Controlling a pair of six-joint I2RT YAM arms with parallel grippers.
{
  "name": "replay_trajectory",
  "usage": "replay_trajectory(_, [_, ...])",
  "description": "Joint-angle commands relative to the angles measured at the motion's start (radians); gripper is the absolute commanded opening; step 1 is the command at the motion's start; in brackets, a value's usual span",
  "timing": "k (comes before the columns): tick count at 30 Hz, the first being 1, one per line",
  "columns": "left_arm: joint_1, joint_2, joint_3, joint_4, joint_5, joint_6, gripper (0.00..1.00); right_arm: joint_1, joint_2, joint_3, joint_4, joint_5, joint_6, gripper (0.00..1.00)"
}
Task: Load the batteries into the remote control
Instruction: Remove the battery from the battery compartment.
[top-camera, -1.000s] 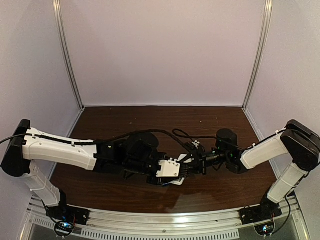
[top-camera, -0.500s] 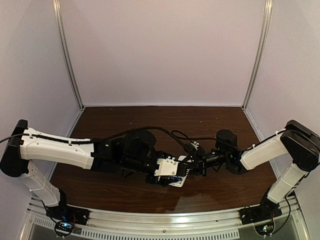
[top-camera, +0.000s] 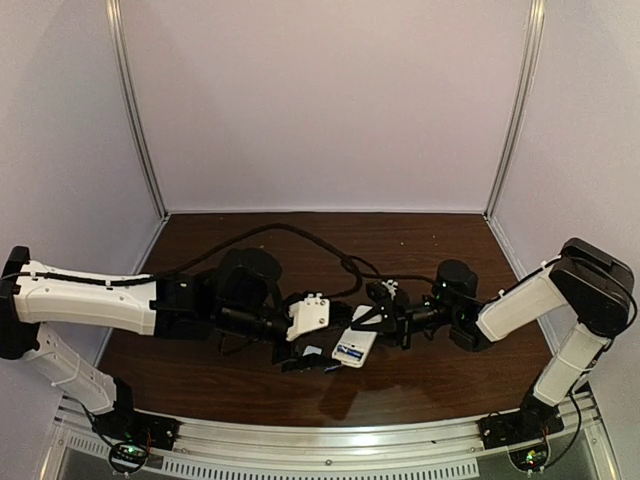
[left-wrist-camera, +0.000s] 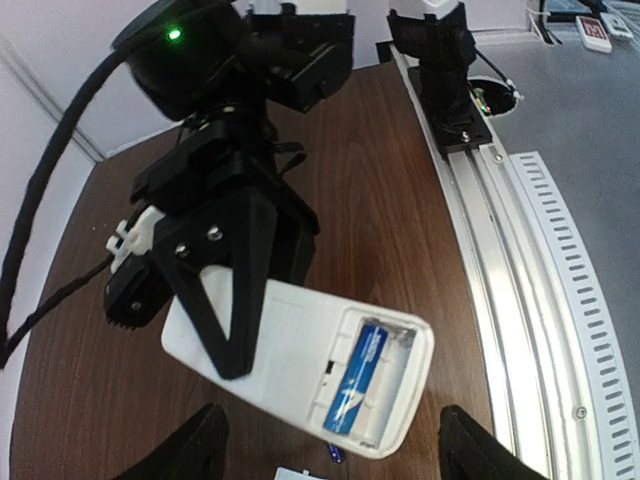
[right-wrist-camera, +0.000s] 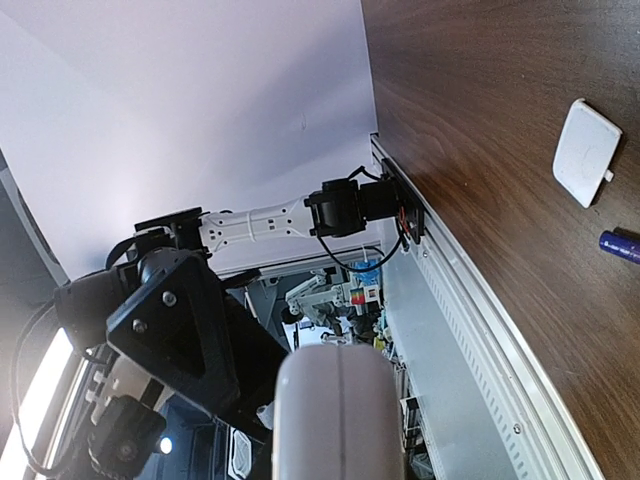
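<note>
The white remote control (left-wrist-camera: 290, 345) hangs above the table, back up, with its compartment uncovered. One blue battery (left-wrist-camera: 358, 375) lies in the compartment's left slot. My right gripper (left-wrist-camera: 232, 290) is shut on the remote's closed end. In the top view the remote control (top-camera: 355, 348) sticks out left of the right gripper (top-camera: 374, 322). My left gripper (left-wrist-camera: 335, 455) stands open just short of the remote, with nothing between its fingers. A second battery (right-wrist-camera: 620, 246) lies loose on the table.
A small white square cover piece (right-wrist-camera: 585, 152) lies on the wood beside the loose battery. The metal rail (top-camera: 330, 450) runs along the table's near edge. Purple walls (top-camera: 320, 100) close in the back and sides.
My left gripper has opened and pulled back to the left, away from the remote, leaving a battery in the compartment. The right gripper has kept hold of the remote.
</note>
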Motion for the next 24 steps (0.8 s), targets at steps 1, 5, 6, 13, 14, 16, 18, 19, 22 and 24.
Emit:
replay_trajectory(1, [0.062,-0.112,-0.071,0.084,0.009,-0.188,0.75,-0.002,0.008,-0.01,0.097,0.013,0.017,0.0])
replay_trajectory(5, [0.079,-0.162,-0.111,0.084,0.011,-0.157,0.6,-0.002,-0.01,0.002,-0.007,0.015,-0.056,0.0])
replay_trajectory(6, [0.077,-0.16,-0.11,0.068,0.018,-0.127,0.55,-0.002,-0.016,0.008,-0.056,0.016,-0.099,0.0])
replay_trajectory(13, [0.025,-0.069,-0.035,-0.05,-0.014,0.057,0.38,-0.004,-0.09,0.102,-0.534,0.052,-0.401,0.0])
replay_trajectory(14, [0.007,-0.046,-0.017,-0.066,-0.062,0.081,0.37,-0.003,-0.097,0.118,-0.59,0.061,-0.441,0.0])
replay_trajectory(16, [-0.016,-0.004,0.016,-0.091,-0.104,0.11,0.35,-0.002,-0.106,0.145,-0.669,0.071,-0.491,0.0])
replay_trajectory(18, [-0.032,0.01,0.033,-0.087,-0.12,0.122,0.34,-0.002,-0.109,0.156,-0.694,0.075,-0.506,0.0])
replay_trajectory(19, [-0.034,0.012,0.036,-0.081,-0.121,0.124,0.33,-0.002,-0.109,0.155,-0.694,0.073,-0.504,0.0])
replay_trajectory(22, [-0.041,0.019,0.043,-0.079,-0.12,0.145,0.31,-0.002,-0.104,0.153,-0.69,0.073,-0.502,0.0])
replay_trajectory(24, [-0.043,0.029,0.043,-0.085,-0.118,0.148,0.29,-0.002,-0.104,0.153,-0.691,0.072,-0.506,0.0])
